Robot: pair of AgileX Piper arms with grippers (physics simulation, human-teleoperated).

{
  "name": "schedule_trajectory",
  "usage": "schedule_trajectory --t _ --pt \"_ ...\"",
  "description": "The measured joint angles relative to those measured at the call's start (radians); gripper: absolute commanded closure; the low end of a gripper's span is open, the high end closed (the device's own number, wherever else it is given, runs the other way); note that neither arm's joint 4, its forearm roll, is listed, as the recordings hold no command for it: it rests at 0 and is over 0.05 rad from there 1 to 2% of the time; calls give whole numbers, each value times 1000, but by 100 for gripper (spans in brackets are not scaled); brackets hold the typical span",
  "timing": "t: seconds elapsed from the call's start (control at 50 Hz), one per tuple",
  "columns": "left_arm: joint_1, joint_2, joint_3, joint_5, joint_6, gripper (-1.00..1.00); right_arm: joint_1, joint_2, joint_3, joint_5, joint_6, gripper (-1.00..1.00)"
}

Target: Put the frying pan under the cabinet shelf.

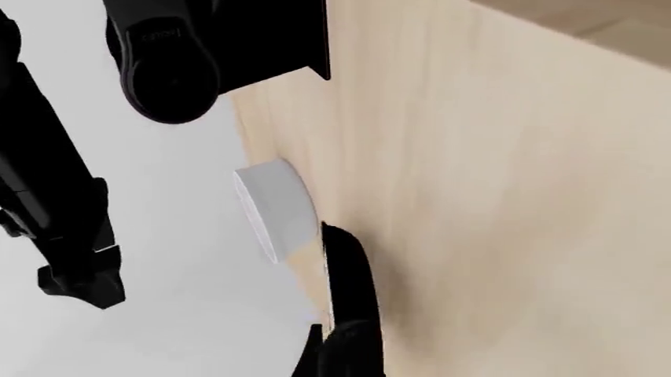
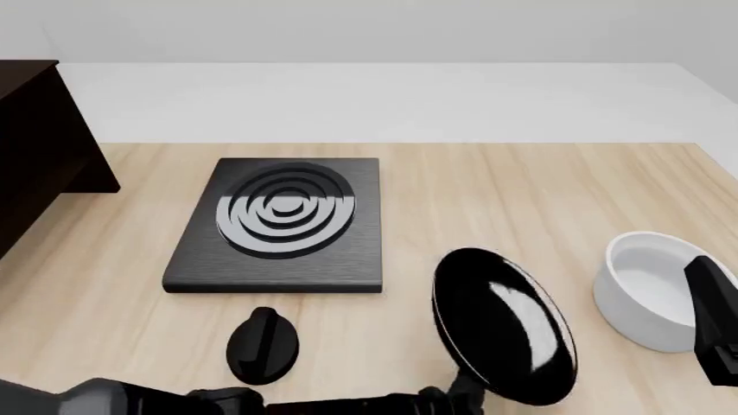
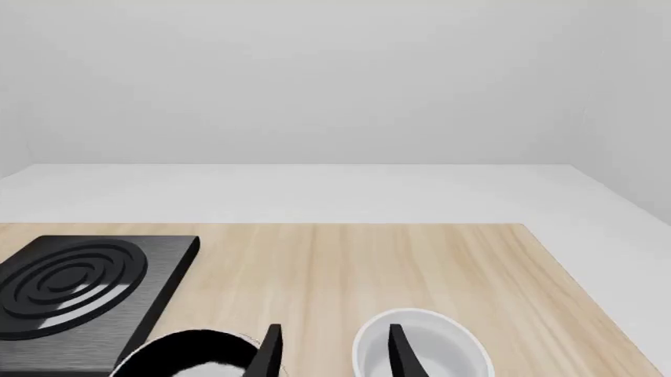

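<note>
While the cabinet stands at the counter's far left, the left arm lies low along the near edge, its fingers' spread unclear, the pan tilted upright at its end, handle down, and the right fingers parted, empty.

The light is bright, even and diffuse, with no single visible source. The wooden table is evenly lit, and shadows under things are faint and soft. The frying pan carries a sharp white glare patch on its glossy face, and the stove plate shows pale sheen across its rings. The front and right wrist views are crisp to the edges. The left wrist view is soft, the white bowl slightly blurred.
</note>
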State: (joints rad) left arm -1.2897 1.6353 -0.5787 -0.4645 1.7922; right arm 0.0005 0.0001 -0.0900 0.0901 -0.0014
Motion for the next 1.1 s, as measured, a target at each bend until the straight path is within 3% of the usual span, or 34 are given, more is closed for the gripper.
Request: schedule_trajectory --t 0.22,0.42,0.84,1.1 --pt "-1 -74 3 12 45 100 0 0 0 0 0 -100" --pt "36 -111 -17 -18 36 100 0 0 0 0 0 -100" --pt "228 -107 59 -257 -107 100 0 0 0 0 0 -100" --pt "383 -147 157 -404 -142 100 0 0 0 0 0 -100"
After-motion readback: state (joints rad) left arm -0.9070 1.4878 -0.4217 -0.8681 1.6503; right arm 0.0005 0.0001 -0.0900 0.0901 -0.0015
